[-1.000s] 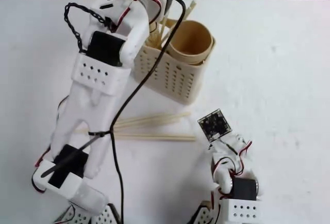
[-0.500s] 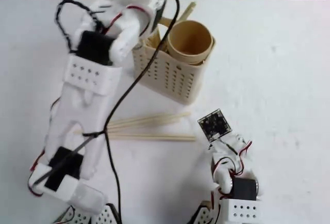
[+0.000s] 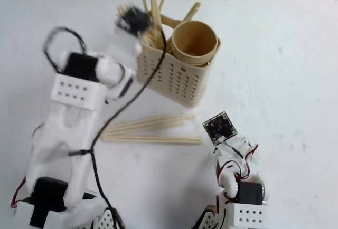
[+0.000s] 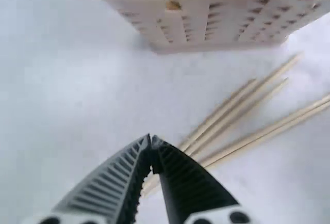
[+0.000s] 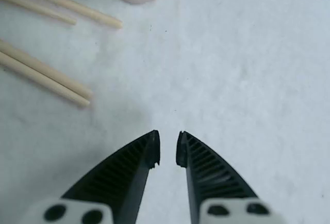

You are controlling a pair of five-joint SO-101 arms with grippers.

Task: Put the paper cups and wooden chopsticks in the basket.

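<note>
Left gripper [image 4: 151, 142]: jaws pressed together, tips meeting, nothing between them. It hangs over bare table, just short of the loose sticks.
Right gripper [image 5: 167, 149]: a narrow gap between the tips, and nothing in it. It sits low over the table, with stick ends lying just ahead.
Loose chopsticks [image 3: 153, 131]: a handful flat on the table in front of the basket, lying roughly parallel, some touching. The left wrist view catches them [image 4: 242, 115] fanning away from the shut jaws.
Basket [image 3: 177, 78]: pale and perforated, upright near the far edge of the table. Its slotted wall [image 4: 232, 17] shows beyond the loose sticks.
Paper cup [image 3: 194, 41]: inside the basket on the side towards the right arm, mouth up, rim above the wall.
Standing chopsticks [image 3: 153, 7]: a bundle in the basket beside the cup, poking well above the rim, some leaning.
Left arm [image 3: 68, 134]: stretched up along its side of the table, near the basket.
Right arm [image 3: 237, 181]: folded low at the near edge, well apart from the basket.
Table [image 3: 285, 81]: plain white.
</note>
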